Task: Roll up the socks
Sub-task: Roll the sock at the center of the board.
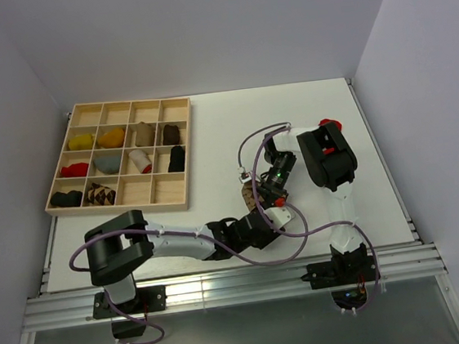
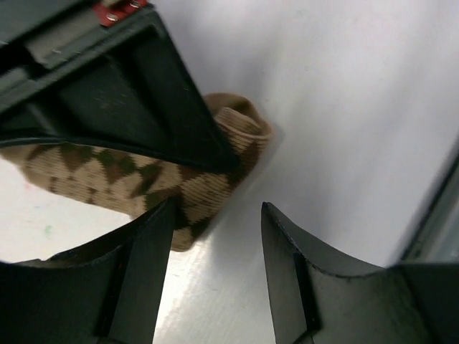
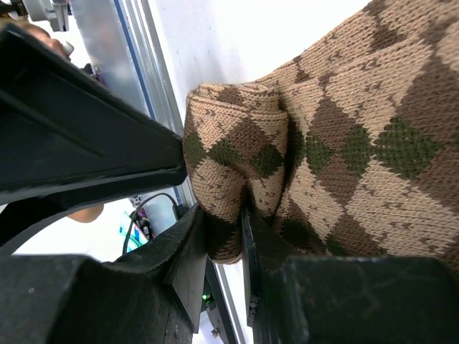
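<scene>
The brown-and-tan argyle sock (image 1: 251,193) lies on the white table between the two arms. My right gripper (image 3: 226,240) is shut on its rolled end (image 3: 233,154), and the rest of the sock (image 3: 366,136) spreads out to the right. In the left wrist view the sock (image 2: 136,179) lies just past my left gripper (image 2: 219,215), which is open and empty, with its left finger (image 2: 147,265) beside the sock's edge. A red sock (image 1: 330,123) shows partly behind the right arm. No loose plain black sock is in view.
A wooden compartment tray (image 1: 187,148) at the back left holds yellow, orange, grey, red, black and argyle sock bundles. The metal rail (image 1: 225,283) runs along the table's near edge, close to both grippers. Purple cables (image 1: 252,149) loop over the arms.
</scene>
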Robot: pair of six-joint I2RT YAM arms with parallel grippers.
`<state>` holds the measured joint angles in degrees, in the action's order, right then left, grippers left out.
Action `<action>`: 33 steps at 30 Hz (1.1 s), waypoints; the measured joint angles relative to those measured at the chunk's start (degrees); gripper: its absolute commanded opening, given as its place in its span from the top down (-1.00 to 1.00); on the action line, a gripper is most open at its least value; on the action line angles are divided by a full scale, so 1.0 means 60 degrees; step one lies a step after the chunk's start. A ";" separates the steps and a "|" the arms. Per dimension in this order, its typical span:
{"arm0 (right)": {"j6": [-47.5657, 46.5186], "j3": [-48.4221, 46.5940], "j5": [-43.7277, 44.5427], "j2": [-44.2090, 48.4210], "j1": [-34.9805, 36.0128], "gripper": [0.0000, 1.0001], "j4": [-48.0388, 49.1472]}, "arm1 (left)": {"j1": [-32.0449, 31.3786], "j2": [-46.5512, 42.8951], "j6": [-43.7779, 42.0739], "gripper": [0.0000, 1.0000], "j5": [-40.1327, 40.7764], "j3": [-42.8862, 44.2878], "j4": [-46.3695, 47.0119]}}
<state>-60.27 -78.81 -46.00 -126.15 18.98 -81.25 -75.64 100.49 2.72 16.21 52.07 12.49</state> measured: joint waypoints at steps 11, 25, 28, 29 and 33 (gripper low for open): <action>0.0000 0.0000 0.0007 0.0000 0.0000 0.45 0.0000 | -0.0430 0.0718 -0.1905 -0.10 0.1902 -0.0361 0.1191; 0.0066 0.0000 0.0087 -0.0015 0.0000 0.46 -0.0044 | -0.0772 0.1290 -0.3391 -0.07 0.2481 -0.0929 0.3228; 0.0087 0.0000 0.0153 -0.0025 0.0000 0.46 -0.0080 | -0.0776 0.1410 -0.3530 0.05 0.2459 -0.0965 0.3552; 0.0098 0.0000 0.0171 -0.0033 0.0000 0.46 -0.0095 | -0.0776 0.1446 -0.3585 0.14 0.2444 -0.0965 0.3603; 0.0146 0.0000 0.0237 -0.0062 0.0000 0.38 -0.0149 | -0.0783 0.1552 -0.3603 0.98 0.2310 -0.0911 0.3606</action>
<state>-59.40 -78.81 -44.58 -126.52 18.98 -82.15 -80.34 109.80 -18.90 30.06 46.61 34.13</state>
